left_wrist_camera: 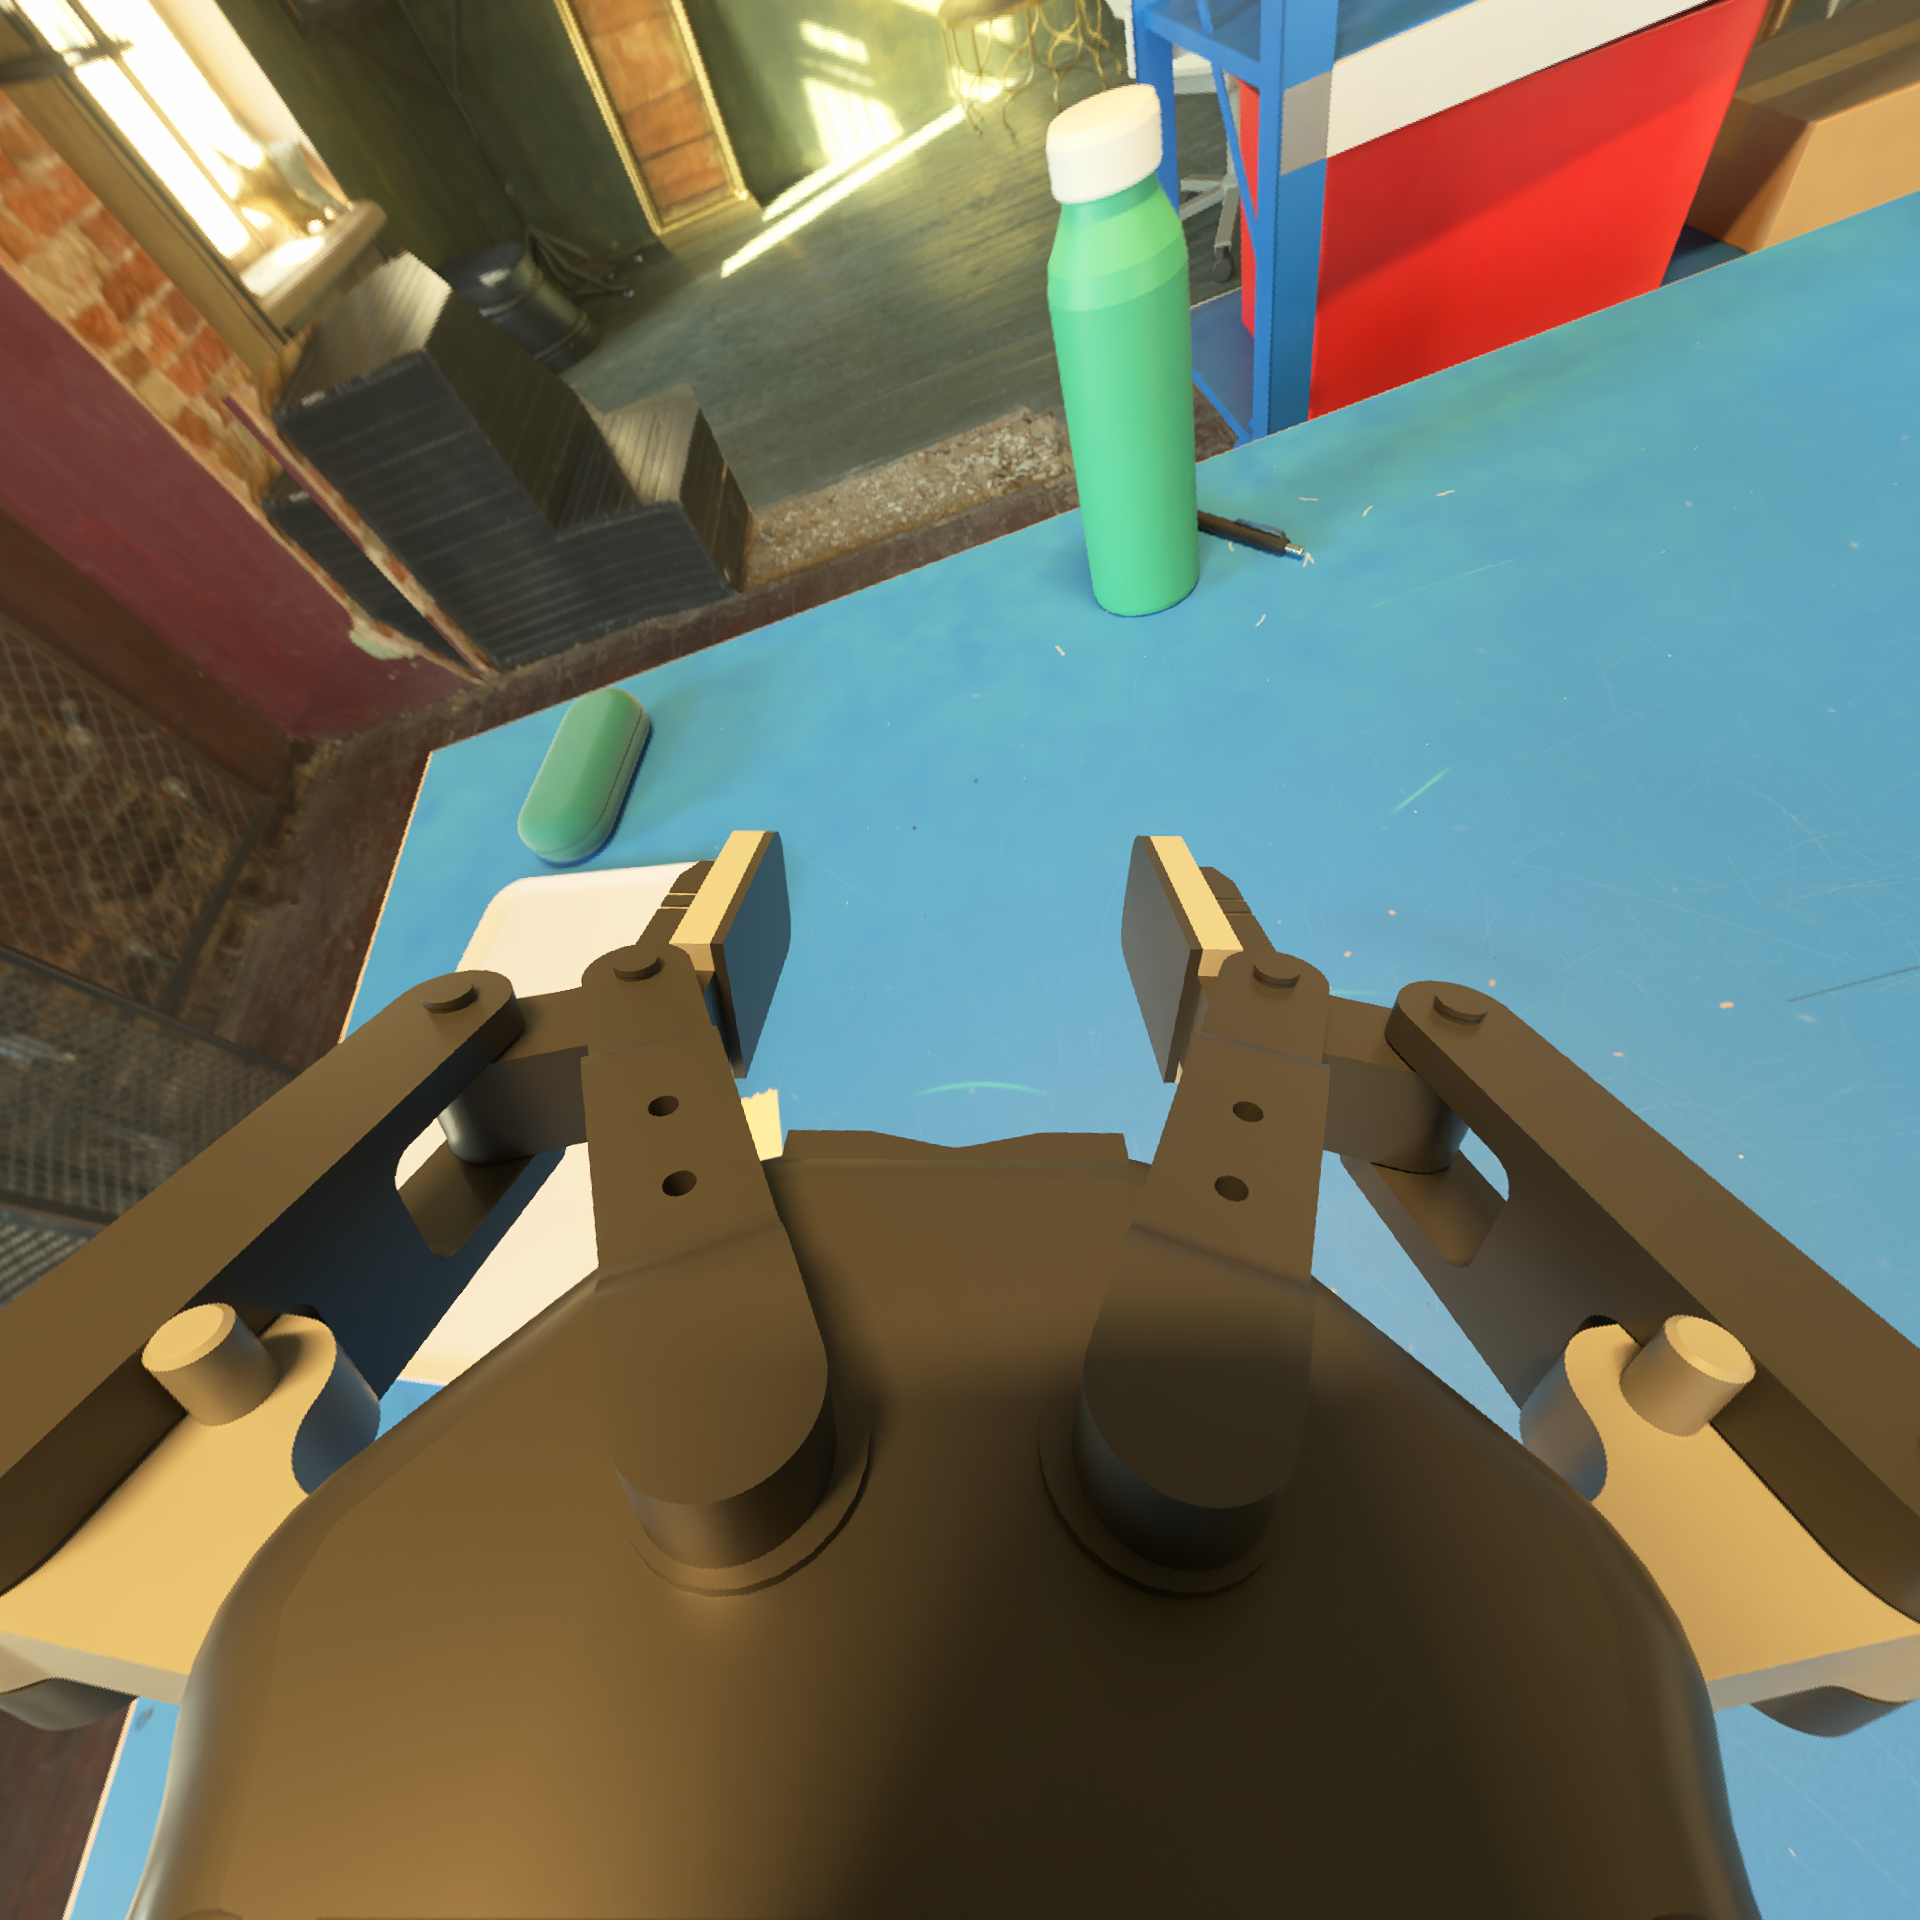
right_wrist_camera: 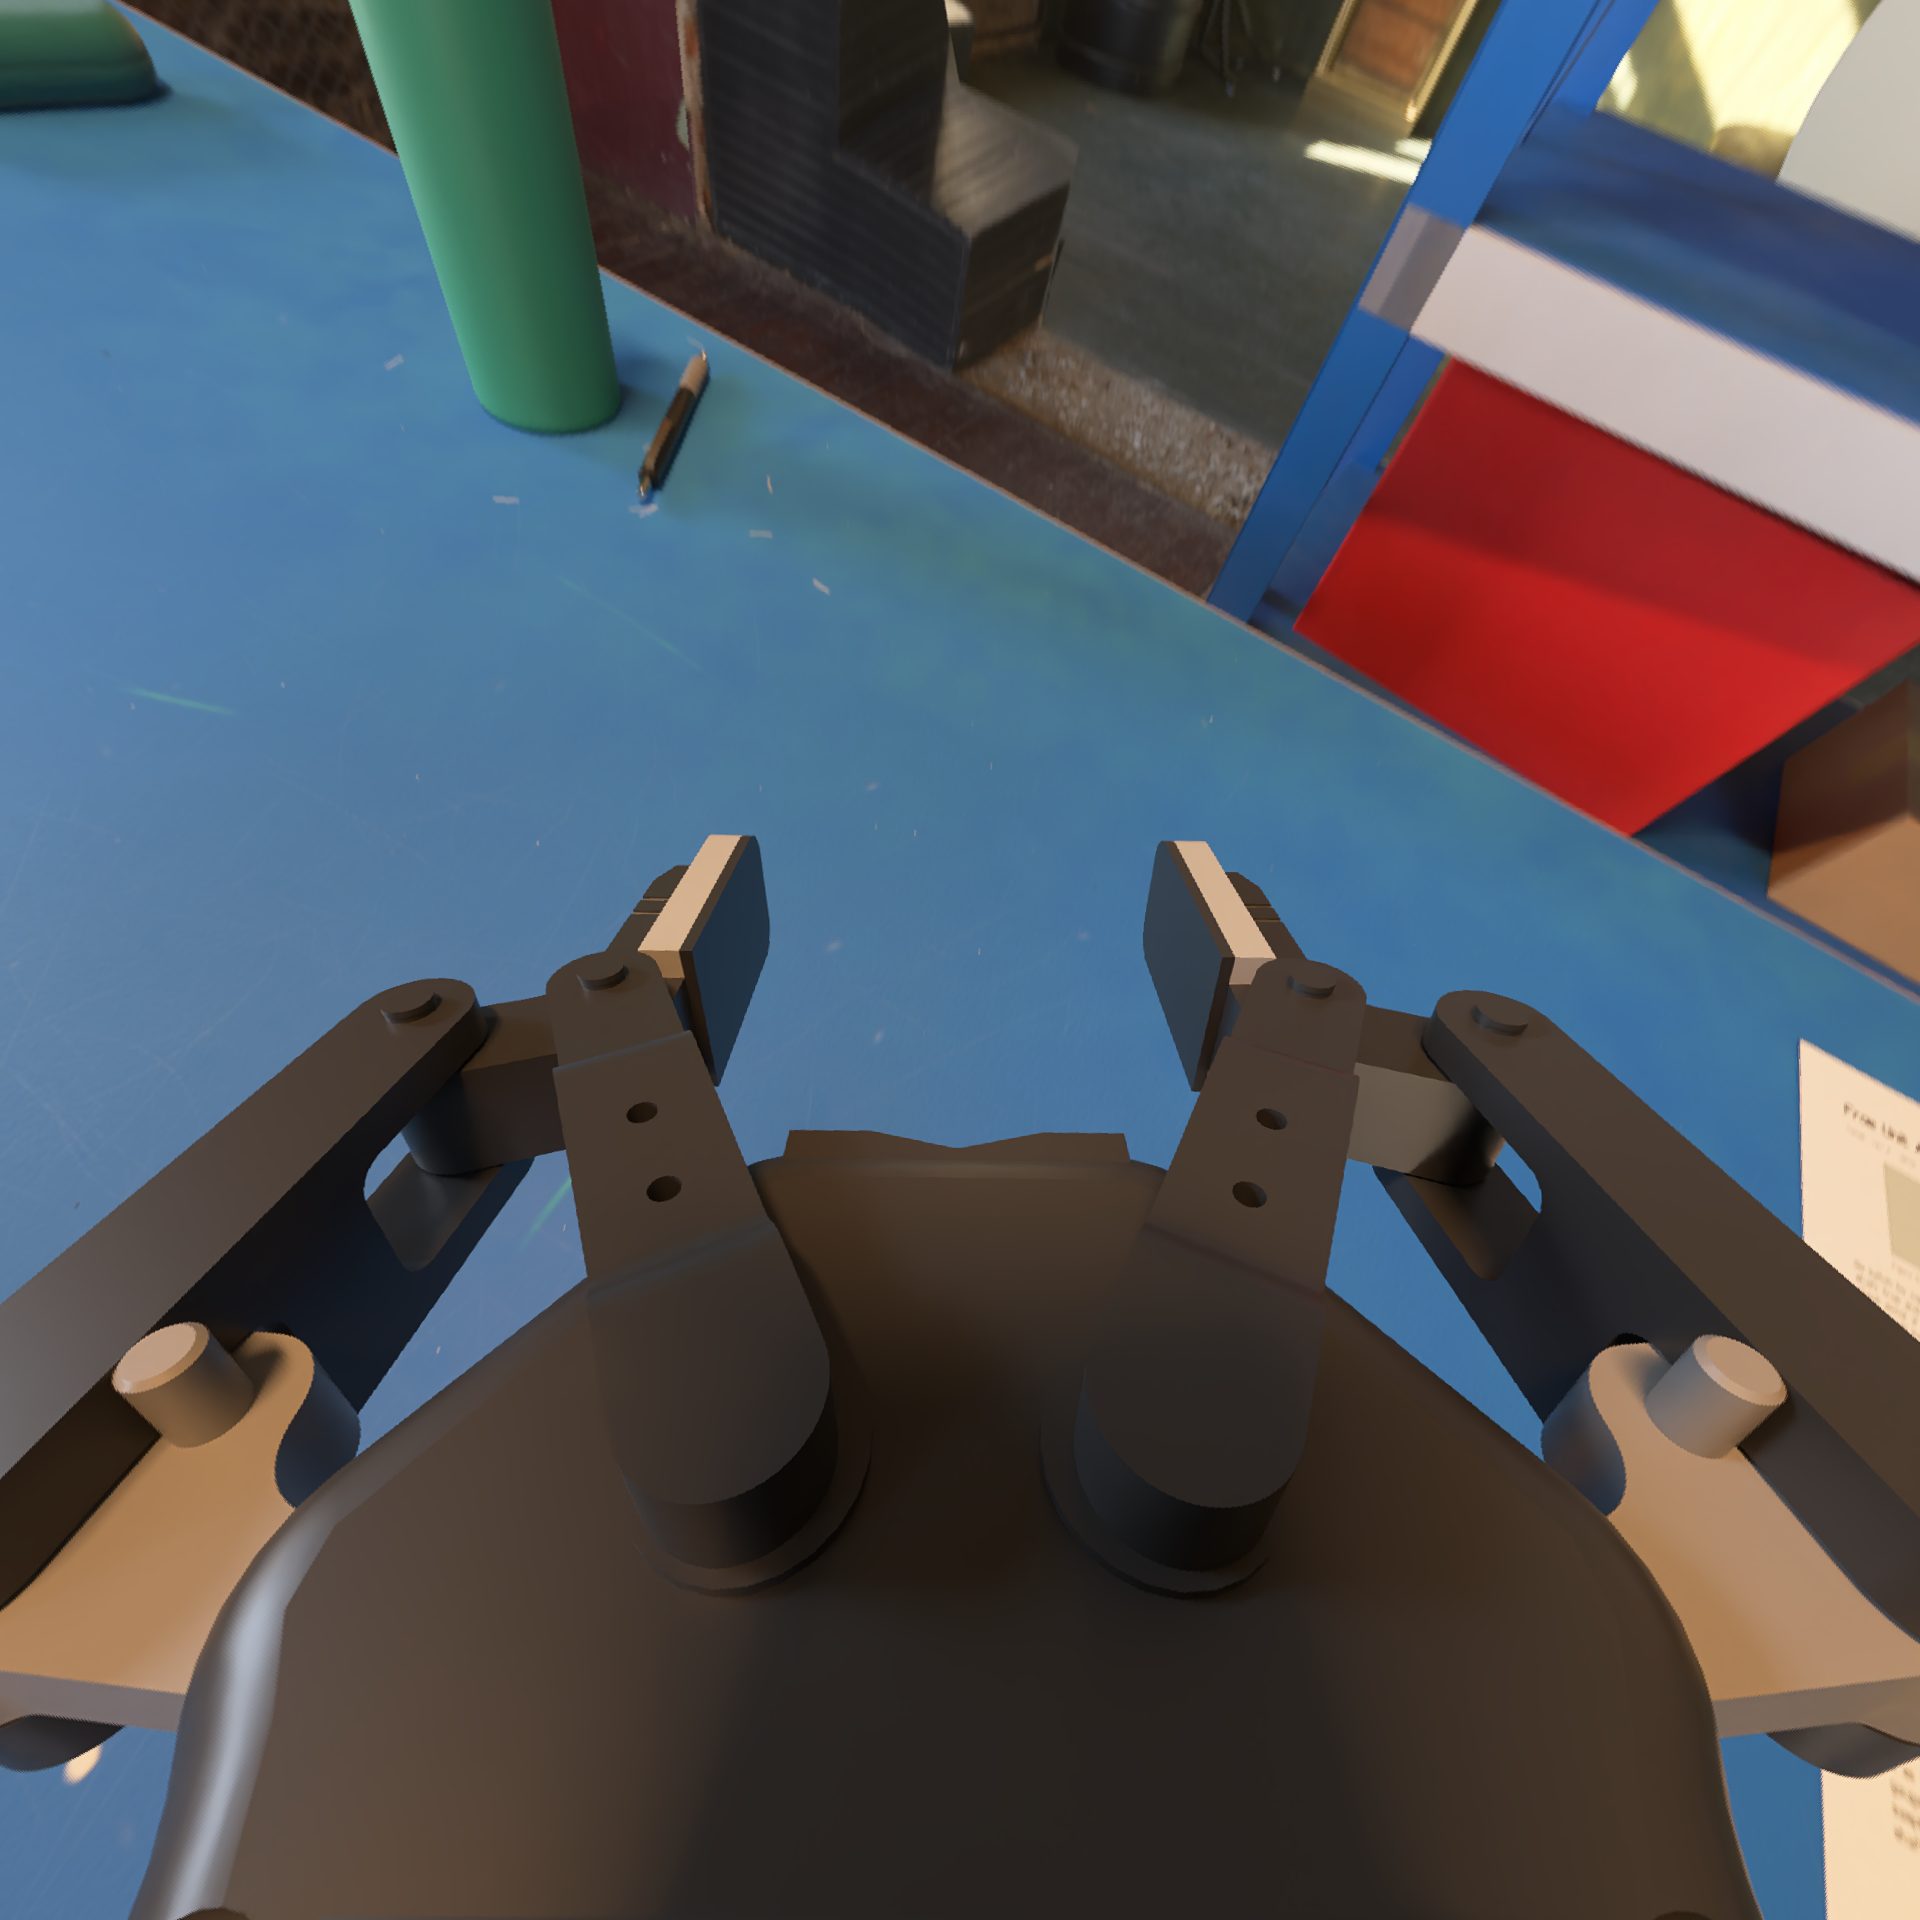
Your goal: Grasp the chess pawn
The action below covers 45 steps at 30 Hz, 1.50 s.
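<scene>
No chess pawn shows in either view. My left gripper is open and empty above the blue table. A small pale piece peeks out beside its left finger, next to the gripper body; I cannot tell what it is. My right gripper is open and empty above the blue table.
A tall green bottle with a white cap stands at the table's far edge, a dark pen beside it. A green oval case and a white tray lie left. Bottle, pen and a printed sheet show in the right wrist view. Blue shelving with a red bin stands beyond the edge.
</scene>
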{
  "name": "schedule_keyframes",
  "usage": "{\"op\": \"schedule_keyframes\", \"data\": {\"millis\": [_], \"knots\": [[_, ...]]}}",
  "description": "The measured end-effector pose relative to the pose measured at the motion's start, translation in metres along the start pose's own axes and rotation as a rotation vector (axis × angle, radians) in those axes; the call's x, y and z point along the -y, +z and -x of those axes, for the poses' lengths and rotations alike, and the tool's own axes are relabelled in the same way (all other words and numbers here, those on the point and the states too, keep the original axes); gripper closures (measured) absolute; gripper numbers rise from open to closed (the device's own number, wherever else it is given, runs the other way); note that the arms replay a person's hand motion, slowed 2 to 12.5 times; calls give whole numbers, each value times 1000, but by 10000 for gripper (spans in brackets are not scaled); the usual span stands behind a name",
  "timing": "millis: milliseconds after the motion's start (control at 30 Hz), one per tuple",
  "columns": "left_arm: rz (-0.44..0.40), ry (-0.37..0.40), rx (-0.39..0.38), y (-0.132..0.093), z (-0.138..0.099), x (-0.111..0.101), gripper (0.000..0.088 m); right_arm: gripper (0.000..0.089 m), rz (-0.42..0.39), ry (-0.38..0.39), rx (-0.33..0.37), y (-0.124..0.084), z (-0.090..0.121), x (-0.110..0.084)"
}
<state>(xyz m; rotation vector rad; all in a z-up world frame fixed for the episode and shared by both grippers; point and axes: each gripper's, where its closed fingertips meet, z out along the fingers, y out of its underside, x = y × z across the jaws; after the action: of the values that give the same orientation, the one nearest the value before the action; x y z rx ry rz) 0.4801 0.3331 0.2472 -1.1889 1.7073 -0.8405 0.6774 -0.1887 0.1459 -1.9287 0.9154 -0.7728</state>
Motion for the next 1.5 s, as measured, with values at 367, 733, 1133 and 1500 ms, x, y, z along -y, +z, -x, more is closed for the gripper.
{"op": "schedule_keyframes", "data": {"millis": [367, 733, 1133, 1500], "knots": [[89, -147, 16, -28, 43, -28, 304, 242, 179, 59, 3, -14, 6, -46], [236, -289, 117, -53, 94, -79, 298, 339, 290, 88, 6, -24, 12, -77], [410, -452, 234, -76, 144, -145, 272, 461, 366, 188, 49, -27, 21, -97], [505, -592, 202, -82, 161, -194, 254, 574, 471, 318, 150, -25, 37, -111]]}}
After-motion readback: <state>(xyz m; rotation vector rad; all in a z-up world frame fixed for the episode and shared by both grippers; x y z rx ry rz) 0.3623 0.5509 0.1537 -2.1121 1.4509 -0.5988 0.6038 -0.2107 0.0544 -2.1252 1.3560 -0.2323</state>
